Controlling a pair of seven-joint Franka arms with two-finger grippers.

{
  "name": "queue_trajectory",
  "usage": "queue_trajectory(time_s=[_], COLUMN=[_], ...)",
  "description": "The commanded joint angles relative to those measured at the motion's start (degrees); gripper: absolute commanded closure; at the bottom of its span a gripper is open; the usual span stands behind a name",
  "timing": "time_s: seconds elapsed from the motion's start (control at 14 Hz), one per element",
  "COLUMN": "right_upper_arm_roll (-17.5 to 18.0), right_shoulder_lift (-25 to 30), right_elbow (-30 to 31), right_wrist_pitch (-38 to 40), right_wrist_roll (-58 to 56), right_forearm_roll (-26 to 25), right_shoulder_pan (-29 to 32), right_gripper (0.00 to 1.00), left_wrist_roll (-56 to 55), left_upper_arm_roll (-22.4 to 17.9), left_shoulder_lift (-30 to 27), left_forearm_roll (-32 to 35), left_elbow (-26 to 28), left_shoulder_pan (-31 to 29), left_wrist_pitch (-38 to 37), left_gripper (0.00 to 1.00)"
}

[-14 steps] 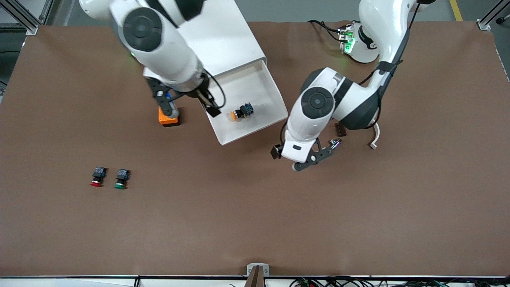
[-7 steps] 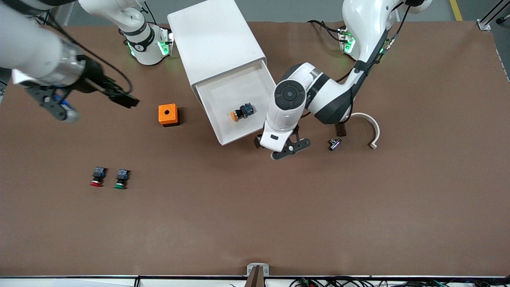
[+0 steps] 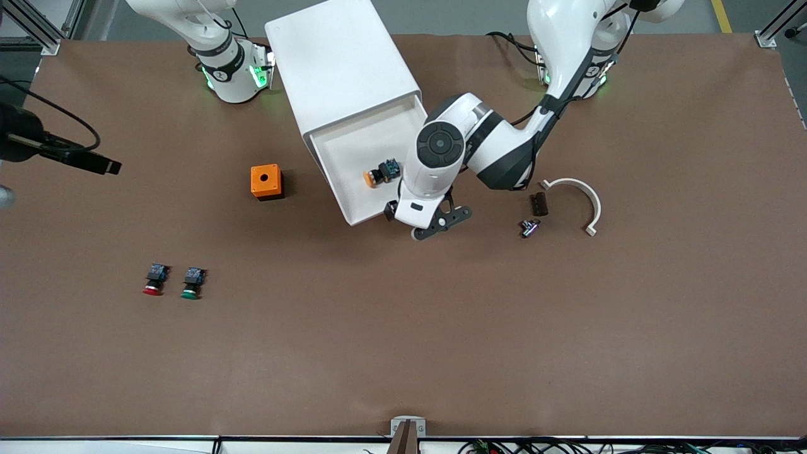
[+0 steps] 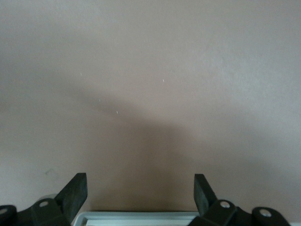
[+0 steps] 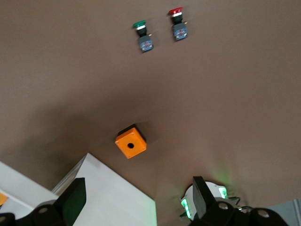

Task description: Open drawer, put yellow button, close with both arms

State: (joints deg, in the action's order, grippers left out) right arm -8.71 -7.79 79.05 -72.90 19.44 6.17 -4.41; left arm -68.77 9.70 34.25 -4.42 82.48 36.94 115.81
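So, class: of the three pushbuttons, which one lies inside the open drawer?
The yellow button: it lies in the drawer; the red-capped button and green-capped button sit on the table.

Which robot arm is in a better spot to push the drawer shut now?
Left, probably. The left gripper hangs open at the drawer front's edge; the right gripper is high over the right arm's end.
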Motion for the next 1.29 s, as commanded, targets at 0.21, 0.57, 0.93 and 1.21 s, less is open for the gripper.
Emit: queue_trajectory(time_s=[0.21,0.57,0.93,1.21], right_upper_arm_roll=[1.2,1.2,1.2,1.4], right_shoulder_lift=[1.3,1.3,1.5,1.8], right_elbow=[2.7,2.7,2.8,2.5], right_wrist_pitch=[-5.2,-7.0,-8.3,-8.3], right_wrist_roll=[-9.1,-15.6,-17.9,-18.0], right_forearm_roll=[-4.0,-6.1,-6.1,-6.0], right_shoulder_pan=[3.0,3.4,3.8,3.7], right_gripper=[0.0,0.0,0.0,0.0], left_wrist_roll=[-3.9,-7.5,-11.6,-15.8], left_upper_arm_roll=[1.6,3.8,4.5,4.4], left_shoulder_lift=[-0.7,-0.9,-1.1,-0.8], left_forearm_roll=[-2.7,-4.2,-4.2,-3.7], left_elbow=[0.8,1.3,1.5,1.5], left_shoulder_pan=[3.9,5.7,8.8,12.3], left_wrist_pitch=[0.4,0.4,0.5,2.3], left_gripper=[0.0,0.0,0.0,0.0])
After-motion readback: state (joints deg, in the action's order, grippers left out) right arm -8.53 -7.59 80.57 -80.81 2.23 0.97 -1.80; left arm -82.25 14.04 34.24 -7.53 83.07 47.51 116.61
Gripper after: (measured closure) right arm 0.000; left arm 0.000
